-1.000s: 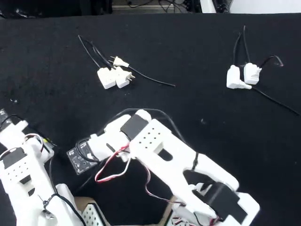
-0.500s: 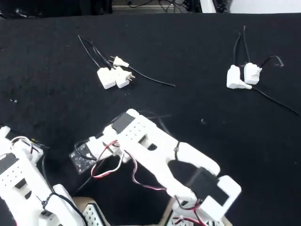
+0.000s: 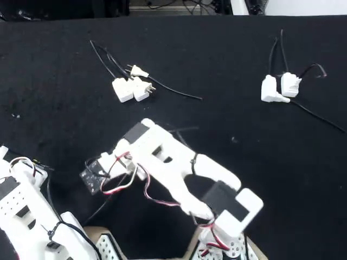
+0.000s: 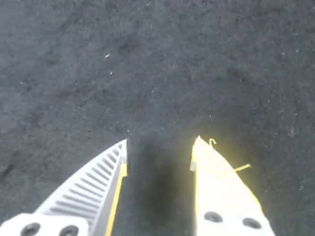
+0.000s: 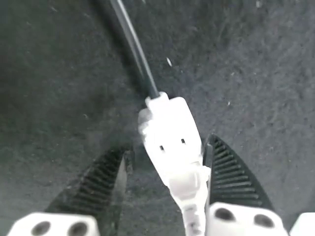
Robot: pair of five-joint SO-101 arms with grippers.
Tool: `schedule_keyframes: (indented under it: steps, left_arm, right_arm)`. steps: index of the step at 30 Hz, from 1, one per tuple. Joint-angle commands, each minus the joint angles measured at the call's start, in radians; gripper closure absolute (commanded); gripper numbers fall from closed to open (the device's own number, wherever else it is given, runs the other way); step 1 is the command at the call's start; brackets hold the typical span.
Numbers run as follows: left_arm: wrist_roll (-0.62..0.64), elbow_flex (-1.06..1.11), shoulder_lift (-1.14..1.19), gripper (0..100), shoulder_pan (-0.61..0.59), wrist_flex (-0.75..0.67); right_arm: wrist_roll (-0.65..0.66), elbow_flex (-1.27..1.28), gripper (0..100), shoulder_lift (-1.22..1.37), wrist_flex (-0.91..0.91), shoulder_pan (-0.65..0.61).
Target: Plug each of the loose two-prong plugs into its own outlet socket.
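Black cloth tabletop (image 3: 54,32) everywhere. Socket-wise: the white socket block (image 5: 170,130) in the right wrist view has two small slots on its face and a black cord (image 5: 130,46) running off its far end. A smaller white piece is butted against its near end, and I can't tell if that's a plug seated in it. It lies between the fingers of the right hand (image 5: 167,147), which is spread wide: one finger just beside it, the other clearly apart.

Over bare cloth, the left hand (image 4: 160,147) is spread too.

Farther back sit a left bunch of plugs (image 3: 132,85), prongs showing, and a right bunch (image 3: 280,88), all white on black cords.

Versus a second ago, the right hand (image 3: 173,168) has dropped toward the cloth and the left arm (image 3: 21,203) has slid to the left. Neither bunch has budged.
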Motion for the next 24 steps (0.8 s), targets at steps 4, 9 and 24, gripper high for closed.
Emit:
schedule_keyframes:
  steps: [4, 9, 24]
  left_arm:
    - [0.008, -0.061, -0.018, 78, -0.008, -0.014]
    - [0.008, -0.061, -0.018, 78, -0.008, -0.015]
    - [0.005, -0.058, -0.018, 78, -0.007, -0.018]
  right_arm:
    - [0.02, -0.058, 77.9, 0.045, -0.011, 0.068]
    - [0.015, -0.053, 78.7, 0.05, -0.011, 0.095]
    - [-0.35, -0.059, 98.8, -0.074, -0.1, 0.232]
